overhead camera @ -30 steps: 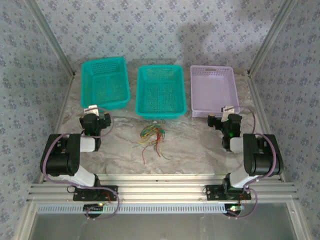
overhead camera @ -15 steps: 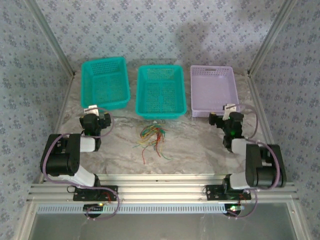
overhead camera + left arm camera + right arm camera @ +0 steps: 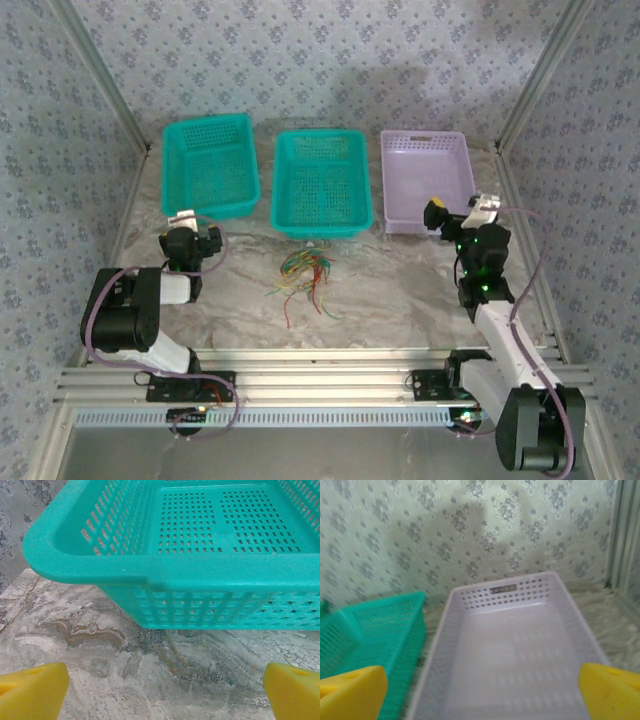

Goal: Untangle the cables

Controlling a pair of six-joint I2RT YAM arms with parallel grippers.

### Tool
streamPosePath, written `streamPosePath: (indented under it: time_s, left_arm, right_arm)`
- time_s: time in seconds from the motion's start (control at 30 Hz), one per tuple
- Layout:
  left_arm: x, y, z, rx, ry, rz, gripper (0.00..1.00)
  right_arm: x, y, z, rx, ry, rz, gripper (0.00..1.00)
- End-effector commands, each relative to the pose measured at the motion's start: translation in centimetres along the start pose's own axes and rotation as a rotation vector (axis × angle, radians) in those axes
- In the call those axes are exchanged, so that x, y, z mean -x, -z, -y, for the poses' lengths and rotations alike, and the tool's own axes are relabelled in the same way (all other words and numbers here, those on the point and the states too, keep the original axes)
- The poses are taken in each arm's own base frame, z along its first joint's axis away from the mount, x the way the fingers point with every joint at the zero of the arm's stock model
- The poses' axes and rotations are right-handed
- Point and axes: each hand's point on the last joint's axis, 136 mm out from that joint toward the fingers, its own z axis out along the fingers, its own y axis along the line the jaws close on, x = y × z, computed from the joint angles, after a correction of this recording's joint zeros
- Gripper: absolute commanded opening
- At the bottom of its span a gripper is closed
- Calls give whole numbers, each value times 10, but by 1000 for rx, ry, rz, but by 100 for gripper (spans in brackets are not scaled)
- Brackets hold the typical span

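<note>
A tangled bunch of thin red, green and yellow cables [image 3: 303, 275] lies on the marbled grey desk [image 3: 390, 295], just before the middle teal perforated plastic basket [image 3: 322, 183]. Your left tool [image 3: 162, 687] and right tool [image 3: 480, 685] gape wide and empty, well apart from it. Pinch one strand with each, then draw them gently apart.

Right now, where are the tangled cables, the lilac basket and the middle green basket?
cables [image 3: 304, 272]: top view, middle of the bundle.
lilac basket [image 3: 425, 136]: top view, far rim.
middle green basket [image 3: 320, 135]: top view, far rim.
</note>
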Motion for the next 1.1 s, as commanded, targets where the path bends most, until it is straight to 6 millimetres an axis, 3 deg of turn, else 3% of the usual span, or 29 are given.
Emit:
streamPosePath:
  time_s: [0.0, 0.1, 0.17, 0.27, 0.37, 0.43, 0.77, 1.07]
  left_arm:
    - [12, 1, -1, 4, 7, 42, 100]
    - [11, 1, -1, 3, 6, 42, 100]
    - [12, 1, -1, 2, 6, 43, 100]
    - [12, 1, -1, 3, 6, 44, 100]
    - [12, 1, -1, 0, 9, 41, 100]
    - [14, 4, -2, 3, 12, 53, 100]
    - [45, 61, -46, 270, 144, 136, 100]
    - [92, 119, -46, 217, 288, -2, 100]
  right_arm:
    - [7, 8, -9, 11, -366, -52, 100]
    - [14, 7, -45, 204, -350, -98, 100]
    - [12, 2, -59, 247, -350, -146, 100]
    - [1, -8, -62, 233, -399, -211, 100]
    - [2, -7, -80, 347, -459, -230, 100]
    - [-9, -7, -75, 299, -514, -260, 100]
    - [-10, -3, -81, 304, -450, -229, 100]
    - [-25, 4, -117, 367, -328, -273, 100]
